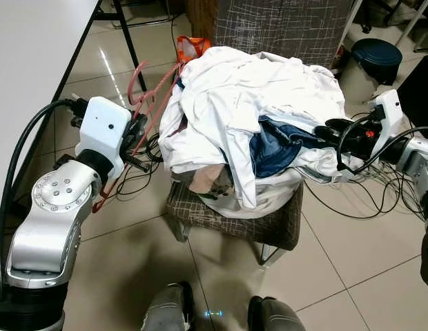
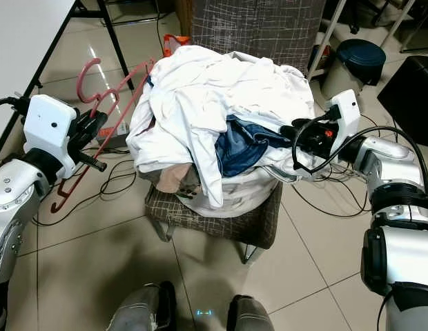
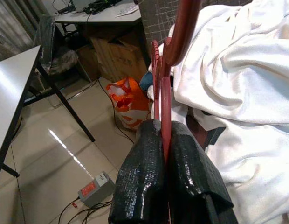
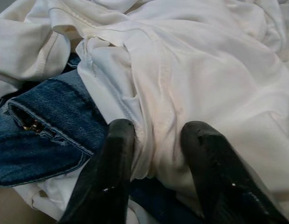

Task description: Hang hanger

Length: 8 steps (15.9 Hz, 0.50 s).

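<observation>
A red hanger (image 2: 95, 146) is held upright to the left of the clothes pile, its hook (image 1: 140, 81) pointing up. My left gripper (image 3: 162, 128) is shut on the hanger's thin red bar (image 3: 182, 28). White garments (image 1: 241, 83) and blue jeans (image 1: 273, 148) are heaped on a small brown stool (image 1: 269, 224). My right gripper (image 4: 158, 128) rests on the right side of the pile, open, its fingers (image 4: 117, 154) on either side of a fold of white cloth (image 4: 172, 84), next to the jeans (image 4: 46, 126).
A white table (image 1: 27, 55) runs along the left, with black legs behind it. An orange bag (image 1: 193, 47) and a grey chair back (image 1: 283, 27) stand behind the pile. A dark bin (image 1: 376, 58) stands at the far right. Cables (image 1: 380, 200) trail on the tiled floor.
</observation>
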Available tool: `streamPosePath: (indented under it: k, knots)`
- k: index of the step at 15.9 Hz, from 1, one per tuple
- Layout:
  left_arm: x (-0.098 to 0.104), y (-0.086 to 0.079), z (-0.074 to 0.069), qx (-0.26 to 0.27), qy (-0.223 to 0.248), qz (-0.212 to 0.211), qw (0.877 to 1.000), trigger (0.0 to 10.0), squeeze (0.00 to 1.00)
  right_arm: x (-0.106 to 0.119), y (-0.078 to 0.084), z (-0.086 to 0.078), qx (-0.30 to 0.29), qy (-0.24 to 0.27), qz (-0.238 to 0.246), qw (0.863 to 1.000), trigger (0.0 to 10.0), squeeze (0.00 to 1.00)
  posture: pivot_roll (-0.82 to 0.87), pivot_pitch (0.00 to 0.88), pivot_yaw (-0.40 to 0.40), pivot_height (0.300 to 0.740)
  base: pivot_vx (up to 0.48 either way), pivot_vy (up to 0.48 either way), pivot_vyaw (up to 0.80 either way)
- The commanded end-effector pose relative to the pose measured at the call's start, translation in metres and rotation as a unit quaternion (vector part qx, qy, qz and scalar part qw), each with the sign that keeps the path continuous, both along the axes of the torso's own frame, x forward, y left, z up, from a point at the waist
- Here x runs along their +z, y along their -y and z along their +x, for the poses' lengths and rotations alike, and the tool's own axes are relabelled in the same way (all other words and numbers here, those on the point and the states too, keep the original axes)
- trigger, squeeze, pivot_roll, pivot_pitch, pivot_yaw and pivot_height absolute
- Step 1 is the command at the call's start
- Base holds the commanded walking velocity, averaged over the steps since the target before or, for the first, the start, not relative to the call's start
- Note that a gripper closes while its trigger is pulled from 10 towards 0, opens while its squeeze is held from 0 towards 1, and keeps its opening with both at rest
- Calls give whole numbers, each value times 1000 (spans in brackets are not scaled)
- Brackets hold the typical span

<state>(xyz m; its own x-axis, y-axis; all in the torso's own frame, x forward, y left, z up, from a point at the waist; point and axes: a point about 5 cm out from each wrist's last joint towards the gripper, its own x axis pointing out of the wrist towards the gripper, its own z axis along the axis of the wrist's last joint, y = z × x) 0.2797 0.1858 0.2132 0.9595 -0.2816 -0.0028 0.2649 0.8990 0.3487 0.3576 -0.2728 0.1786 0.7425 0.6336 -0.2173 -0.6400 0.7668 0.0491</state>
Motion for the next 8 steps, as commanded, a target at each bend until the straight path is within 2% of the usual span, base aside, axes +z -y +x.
streamPosePath:
  k: [1, 8]
  knots:
    - [3, 3, -1, -2, 7, 3, 1000, 10000, 0, 8, -1, 3, 5, 13, 4, 1000, 0, 0, 11, 195, 19, 740, 0, 0, 0]
    - [2, 4, -1, 1, 8, -3, 1000, 10000, 0, 15, 0, 2, 22, 24, 12, 999, 0, 0, 7, 190, 12, 740, 0, 0, 0]
